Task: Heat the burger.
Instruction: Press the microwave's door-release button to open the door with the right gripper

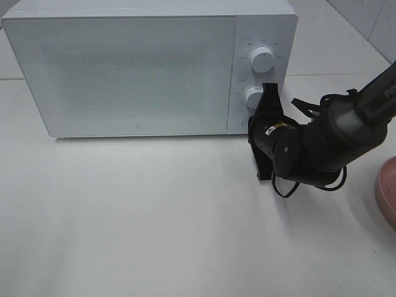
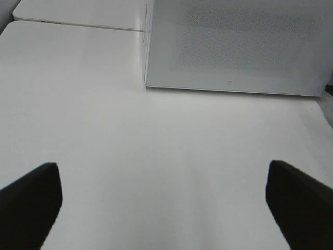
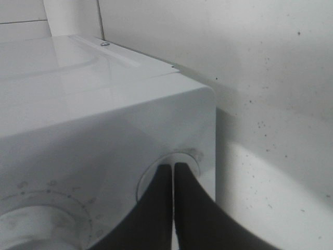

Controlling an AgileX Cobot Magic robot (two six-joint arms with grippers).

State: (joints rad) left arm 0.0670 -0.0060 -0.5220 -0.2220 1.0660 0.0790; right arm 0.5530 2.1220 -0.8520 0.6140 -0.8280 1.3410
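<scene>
On the white table (image 1: pixel 154 223), back centre: microwave (image 1: pixel 124 74), door shut and frosted, nothing readable through it.

Right arm reaches in from the right to the control panel. Right gripper (image 3: pixel 173 166) has its fingers pressed together, pinching nothing, tips set against a round control (image 3: pixel 144 182) low on the panel near the microwave's lower right corner. Two knobs sit above it; the lower knob (image 1: pixel 253 96) is just beside the gripper body, the upper knob (image 1: pixel 262 60) clear of it.

Left gripper (image 2: pixel 161 165): fingers spread wide, empty, hanging over bare table and facing the door, well apart from it.

Pink plate (image 1: pixel 387 192): only its rim shows at the right edge of the high view.

The burger: not seen in any view. Cannot tell whether it is behind the door or off frame by the plate.

Judgement: the move turns on that round control, dead ahead of the closed right fingertips; the right arm is the nearer one.
</scene>
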